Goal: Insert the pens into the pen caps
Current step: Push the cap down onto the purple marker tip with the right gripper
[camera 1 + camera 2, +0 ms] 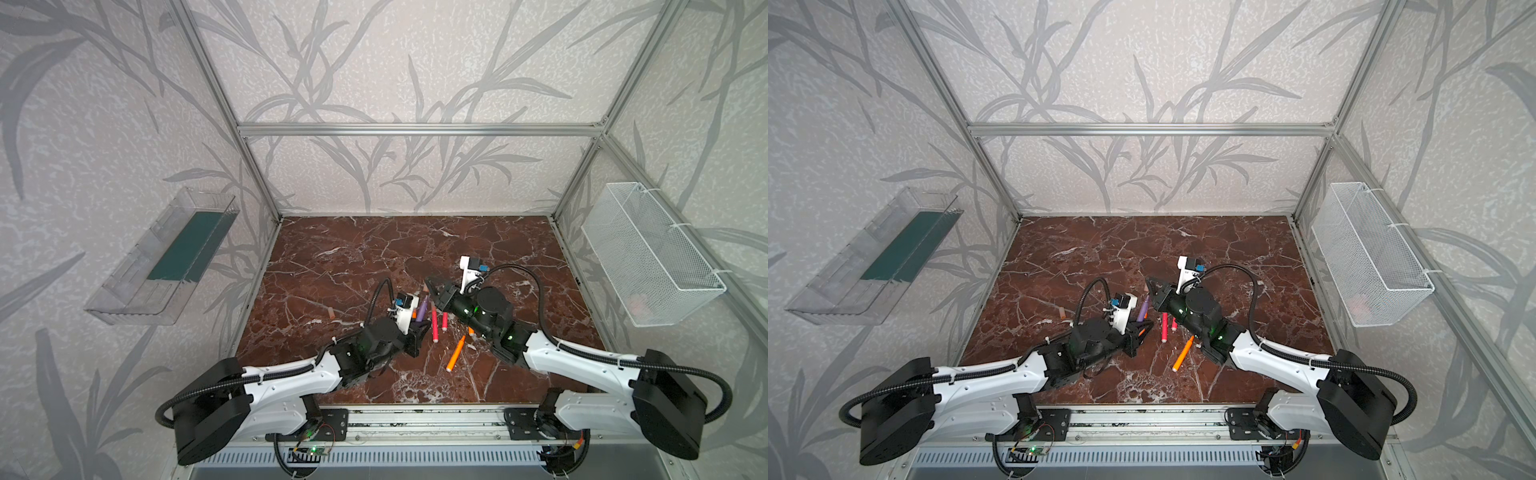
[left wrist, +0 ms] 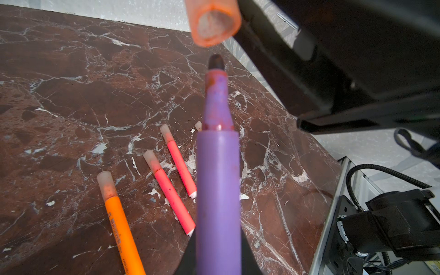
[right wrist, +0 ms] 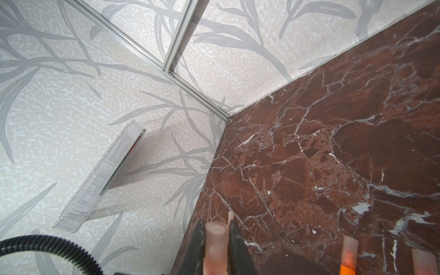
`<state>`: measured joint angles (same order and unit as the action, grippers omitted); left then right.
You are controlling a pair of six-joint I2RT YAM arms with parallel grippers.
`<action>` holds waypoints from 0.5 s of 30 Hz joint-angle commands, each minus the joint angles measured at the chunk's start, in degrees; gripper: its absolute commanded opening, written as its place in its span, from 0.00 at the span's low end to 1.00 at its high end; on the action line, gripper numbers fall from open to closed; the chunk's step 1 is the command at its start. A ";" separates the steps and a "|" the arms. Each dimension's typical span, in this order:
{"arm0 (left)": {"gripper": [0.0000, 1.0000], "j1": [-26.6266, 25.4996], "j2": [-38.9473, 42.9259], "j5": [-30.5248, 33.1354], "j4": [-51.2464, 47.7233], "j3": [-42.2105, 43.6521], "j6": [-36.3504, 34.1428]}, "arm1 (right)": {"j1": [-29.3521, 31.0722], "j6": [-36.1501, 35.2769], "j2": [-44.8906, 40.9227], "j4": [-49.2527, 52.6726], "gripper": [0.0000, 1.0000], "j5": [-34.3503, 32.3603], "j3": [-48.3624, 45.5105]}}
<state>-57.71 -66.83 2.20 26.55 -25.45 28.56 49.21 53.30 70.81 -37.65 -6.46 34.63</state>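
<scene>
Two robot arms met over the middle of your red-brown marble table [image 1: 353, 257]. Your left gripper [image 1: 419, 330] was clenched on the purple pen [image 2: 217, 190], gripping its barrel so that the dark tip [image 2: 216, 62] pointed away from the wrist, clear of the table. Your right gripper [image 1: 432, 286] was clenched on one pen cap [image 3: 215, 247], a pale peach tube pinched between its two black fingers [image 3: 235, 250].

In the left wrist view the cap's open mouth faced the purple pen's tip. It sat just beside the tip without touching it, a little off the pen's line.

On the table under the grippers, one pink-red pen [image 2: 177, 162] and a second pink-red pen [image 2: 170, 190] lay side by side, each already capped. A capped orange pen [image 2: 119, 221] lay near them. In both top views a loose cap [image 1: 331, 313] lay alone, left of the arms. A clear tray [image 1: 166, 257] hung on the left wall and a wire basket [image 1: 648, 253] on the right.
</scene>
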 commanded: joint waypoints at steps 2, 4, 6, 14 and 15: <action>0.00 -0.12 1.43 1.95 -0.39 -0.48 0.44 | 0.86 -0.86 -0.21 -1.81 0.00 -0.74 -0.59; 0.00 -0.10 1.69 2.43 -0.44 -0.33 0.69 | 1.32 -1.40 -0.40 -1.32 0.00 -1.47 -0.72; 0.00 -0.11 1.92 2.55 -0.46 -0.22 0.66 | 1.41 -1.52 -0.41 -0.97 0.00 -2.10 -0.88; 0.00 -0.05 2.13 1.93 -0.44 -0.13 0.70 | 1.40 -2.16 -0.65 -0.89 0.00 -3.94 -1.06; 0.00 -0.12 2.27 2.01 -0.51 -0.06 0.68 | 1.41 -2.37 -0.91 -0.76 0.00 -4.33 -1.06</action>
<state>-57.71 -65.98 3.11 25.19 -25.45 28.69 50.33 52.45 70.78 -37.87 -8.64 34.20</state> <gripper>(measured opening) 0.158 0.153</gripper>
